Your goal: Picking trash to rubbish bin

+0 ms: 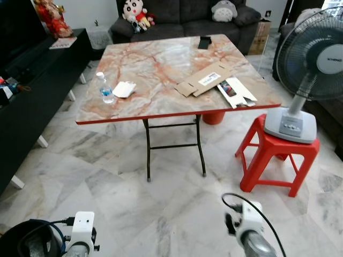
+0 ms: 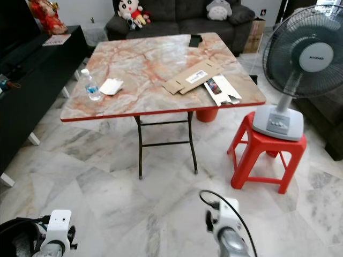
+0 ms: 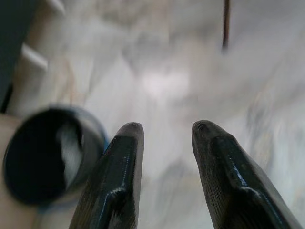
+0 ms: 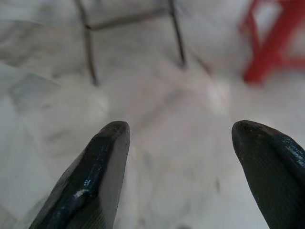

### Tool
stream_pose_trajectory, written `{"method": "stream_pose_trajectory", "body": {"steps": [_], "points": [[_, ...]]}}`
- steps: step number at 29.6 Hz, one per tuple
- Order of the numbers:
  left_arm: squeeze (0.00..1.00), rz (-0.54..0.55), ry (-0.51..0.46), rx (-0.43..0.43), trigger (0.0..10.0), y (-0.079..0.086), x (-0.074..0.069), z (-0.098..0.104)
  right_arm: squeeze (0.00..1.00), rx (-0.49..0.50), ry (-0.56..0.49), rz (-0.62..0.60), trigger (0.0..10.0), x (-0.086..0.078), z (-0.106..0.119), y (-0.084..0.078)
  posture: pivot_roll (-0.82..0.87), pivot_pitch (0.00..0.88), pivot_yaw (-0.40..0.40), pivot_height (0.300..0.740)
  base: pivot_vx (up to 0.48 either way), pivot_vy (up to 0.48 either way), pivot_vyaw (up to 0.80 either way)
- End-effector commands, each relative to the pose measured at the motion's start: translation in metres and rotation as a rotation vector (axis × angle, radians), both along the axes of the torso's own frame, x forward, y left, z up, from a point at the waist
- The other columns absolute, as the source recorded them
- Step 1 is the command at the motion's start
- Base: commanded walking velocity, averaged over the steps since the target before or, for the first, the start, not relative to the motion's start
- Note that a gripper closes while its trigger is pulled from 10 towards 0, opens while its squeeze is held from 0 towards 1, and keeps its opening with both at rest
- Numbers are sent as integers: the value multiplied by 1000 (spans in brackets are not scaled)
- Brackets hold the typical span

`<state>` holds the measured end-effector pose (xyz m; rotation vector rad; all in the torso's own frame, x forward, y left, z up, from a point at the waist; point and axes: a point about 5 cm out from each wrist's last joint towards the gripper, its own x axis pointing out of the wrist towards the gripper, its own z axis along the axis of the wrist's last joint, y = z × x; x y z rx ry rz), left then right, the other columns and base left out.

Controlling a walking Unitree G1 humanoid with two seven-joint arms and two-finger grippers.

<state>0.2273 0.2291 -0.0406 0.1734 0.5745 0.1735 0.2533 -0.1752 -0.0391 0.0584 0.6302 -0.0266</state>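
Note:
On the marble-patterned folding table (image 1: 161,64) lie a small water bottle (image 1: 107,88), a crumpled white paper (image 1: 124,89), a flattened brown cardboard (image 1: 206,79) and a flat white box (image 1: 237,91). A black round rubbish bin (image 1: 24,241) stands on the floor at my lower left, with something white inside it (image 3: 69,152). My left gripper (image 3: 167,126) hangs low beside the bin, open and holding nothing. Over bare floor, my right gripper (image 4: 178,126) is wide open and empty. Both arms are well short of the table.
A red plastic stool (image 1: 276,155) carrying a standing fan (image 1: 316,59) is at the table's right. A black TV cabinet (image 1: 37,85) runs along the left. A dark sofa (image 1: 182,19) with plush toys sits behind the table. A dark phone (image 1: 204,42) lies at the table's far edge.

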Motion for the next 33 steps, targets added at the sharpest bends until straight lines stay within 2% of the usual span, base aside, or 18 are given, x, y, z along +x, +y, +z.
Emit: {"method": "stream_pose_trajectory", "body": {"steps": [1, 2, 5, 6, 9, 10, 11, 15, 16, 19, 24, 28, 30, 33], "points": [[0, -18, -127, -16, 10000, -6, 24, 19, 0, -19, -107, 47, 10000, 21, 19, 3, 65, 13, 63, 740, 0, 0, 0], [0, -27, -175, -26, 10000, -12, 32, 27, 0, -33, -161, 75, 10000, 32, 30, 5, 58, 16, 51, 740, 0, 0, 0], [0, -56, -247, -36, 10000, -21, 46, 39, 0, -33, -238, 94, 10000, 47, 46, 7, 55, 12, 43, 740, 0, 0, 0], [0, -85, -321, -33, 10000, -29, 58, 52, 0, -46, -312, 128, 10000, 60, 62, 11, 55, 13, 38, 740, 0, 0, 0], [0, -94, -348, -31, 10000, -32, 61, 57, 0, -55, -337, 144, 10000, 64, 67, 13, 55, 13, 38, 740, 0, 0, 0], [0, -139, -444, -17, 10000, -41, 77, 78, 0, -38, -457, 155, 10000, 81, 92, 21, 69, 11, 44, 740, 0, 0, 0], [0, -160, -486, -10, 10000, -45, 83, 87, 0, -31, -508, 157, 10000, 87, 103, 25, 69, 11, 44, 740, 0, 0, 0], [0, -205, -605, 1, 10000, -56, 97, 114, 0, -16, -636, 149, 10000, 102, 133, 34, 71, 2, 46, 740, 0, 0, 0], [0, -209, -657, -2, 10000, -60, 103, 127, 0, 3, -683, 131, 10000, 108, 145, 37, 72, 0, 44, 740, 0, 0, 0], [0, -229, -726, 5, 10000, -66, 112, 146, 0, 23, -744, 103, 10000, 115, 162, 41, 72, 0, 46, 740, 81, 0, 0], [0, -263, -804, -2, 10000, -77, 123, 172, 0, -15, -821, 108, 10000, 121, 183, 51, 70, 0, 58, 740, 289, 0, 0], [0, -274, -830, -1, 10000, -80, 127, 181, 0, -22, -854, 107, 10000, 123, 192, 53, 68, 0, 61, 740, 322, 0, 0], [0, -275, -837, 0, 10000, -81, 129, 186, 0, -71, -862, 124, 10000, 124, 195, 54, 67, 0, 66, 740, 341, 0, 213], [0, -281, -840, 0, 10000, -82, 129, 188, 0, -76, -865, 138, 10000, 124, 196, 55, 67, 0, 66, 740, 344, 0, 142]]}}
